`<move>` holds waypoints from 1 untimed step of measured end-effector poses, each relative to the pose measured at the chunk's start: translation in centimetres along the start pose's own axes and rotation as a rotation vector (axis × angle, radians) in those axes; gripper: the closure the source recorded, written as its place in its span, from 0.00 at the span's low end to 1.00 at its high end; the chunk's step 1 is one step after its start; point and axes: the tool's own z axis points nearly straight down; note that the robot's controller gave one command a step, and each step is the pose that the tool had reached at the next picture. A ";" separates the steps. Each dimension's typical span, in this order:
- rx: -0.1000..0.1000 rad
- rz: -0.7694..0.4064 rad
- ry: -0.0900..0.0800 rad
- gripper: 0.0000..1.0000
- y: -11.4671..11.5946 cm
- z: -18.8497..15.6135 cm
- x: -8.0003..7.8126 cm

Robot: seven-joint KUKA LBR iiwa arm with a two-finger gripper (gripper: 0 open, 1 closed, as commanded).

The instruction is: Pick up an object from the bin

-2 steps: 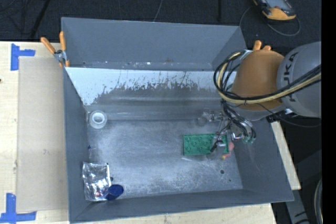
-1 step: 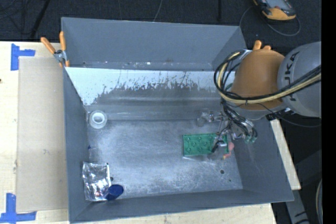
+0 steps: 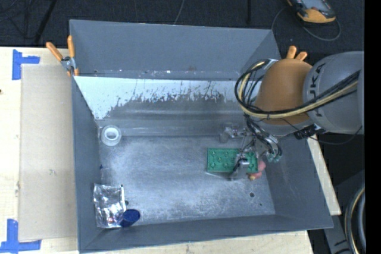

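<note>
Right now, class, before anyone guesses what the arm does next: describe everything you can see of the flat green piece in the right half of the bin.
The flat green piece is a small, roughly rectangular plate. Its top is dotted with rows of paler spots, perhaps studs, and it looks like plastic. It lies flat and slightly skewed on the bin floor, right of centre. The jaws hang over its right end and hide that edge; whether they grip it cannot be told.

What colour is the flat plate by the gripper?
The plate is green; camera view.
</note>
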 end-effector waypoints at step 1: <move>-0.001 -0.002 0.000 0.00 0.1 0.0 0.0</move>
